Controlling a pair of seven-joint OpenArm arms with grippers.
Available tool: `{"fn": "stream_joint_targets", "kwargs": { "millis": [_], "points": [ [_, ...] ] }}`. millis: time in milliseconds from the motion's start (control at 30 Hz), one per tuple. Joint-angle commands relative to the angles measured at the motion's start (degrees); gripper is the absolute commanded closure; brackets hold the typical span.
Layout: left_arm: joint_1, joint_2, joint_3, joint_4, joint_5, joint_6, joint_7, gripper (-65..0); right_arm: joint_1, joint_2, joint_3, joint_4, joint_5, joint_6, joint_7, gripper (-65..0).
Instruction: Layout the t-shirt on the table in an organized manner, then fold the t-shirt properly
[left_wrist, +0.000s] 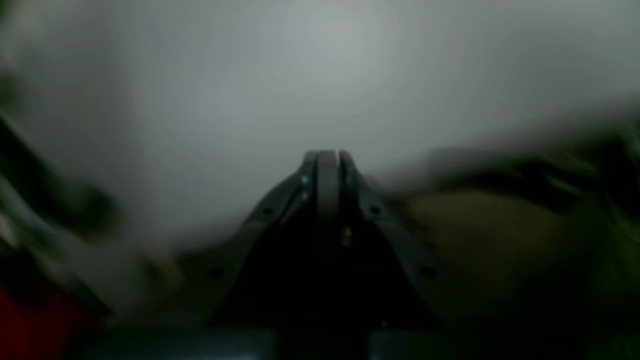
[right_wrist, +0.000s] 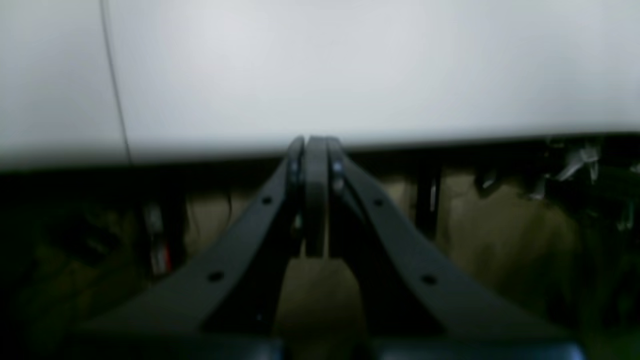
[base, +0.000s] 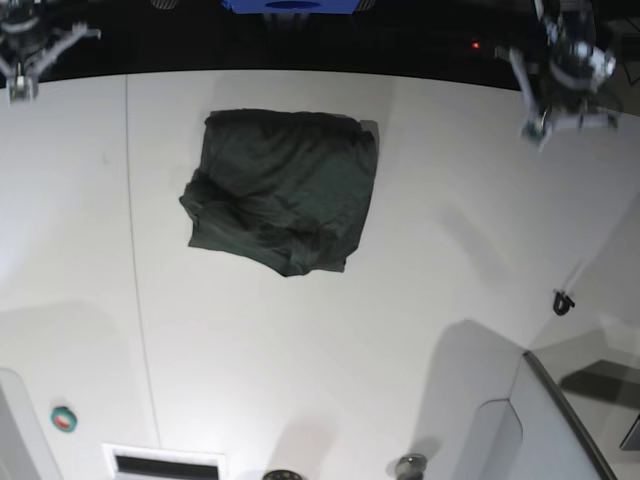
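The dark green t-shirt (base: 280, 190) lies folded into a rough, rumpled rectangle on the far half of the white table (base: 330, 350), just right of the thin seam line (base: 135, 250). Both arms are well apart from it at the far corners. The left gripper (left_wrist: 327, 157) has its jaws pressed together, holding nothing; the right gripper (right_wrist: 315, 145) likewise, over the table edge.

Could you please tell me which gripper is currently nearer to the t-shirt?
Left, slightly. The left gripper hangs beyond the t-shirt's right side in the base view; the right gripper sits farther off, past its left.
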Motion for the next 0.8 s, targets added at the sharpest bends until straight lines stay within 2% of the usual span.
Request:
{"fn": "stream_joint_targets", "kwargs": {
  "millis": [0, 133, 267, 367, 467, 533, 600, 700, 767],
  "points": [
    [3.2, 0.8, -1.9, -0.8, -0.7, 0.1, -3.8, 0.0, -1.5, 0.5, 0.2, -0.9, -0.1, -0.4, 1.6, 0.0],
    [10.3, 4.0, -5.5, -13.0, 0.5, 0.1, -12.7, 0.0, -2.5, -0.2, -0.8, -11.1, 0.0, -0.4, 3.2, 0.0],
    [8.7, 1.1, -5.0, -37.4, 0.8, 0.1, -22.7, 0.0, -0.7, -0.6, -4.8, -26.3, 0.0, -0.4, 6.0, 0.0],
    [1.9, -2.2, -3.2, -61.0, 0.8, 0.1, -34.4, 0.0, 3.0, -0.8, -8.0, -43.1, 0.0, -0.4, 13.6, 0.0],
    [-9.2, -5.9, 1.7, -86.2, 0.8, 0.4, -46.5, 0.0, 8.9, -0.8, -10.9, -63.5, 0.0, -0.4, 25.2, 0.0],
    [-15.4, -7.1, 6.6, -98.0, 0.8, 3.2, -53.9, 0.0, 13.9, -0.8, -13.1, -76.9, 0.0, -0.4, 34.5, 0.0],
    [-18.9, -7.1, 12.0, -102.1, 0.8, 6.7, -58.7, 0.0, 18.5, -0.8, -15.4, -87.1, 0.0, -0.4, 42.6, 0.0],
    [-22.8, -5.8, 22.7, -102.6, 0.8, 13.5, -60.0, 0.0, 23.0, -2.3, -18.4, -95.2, 0.0, -0.4, 53.3, 0.0],
    [-24.9, -5.3, 28.7, -102.8, 0.8, 18.4, -60.0, 0.0, 23.4, -3.2, -18.7, -95.3, 0.0, -0.4, 57.2, 0.0]
  ]
}}
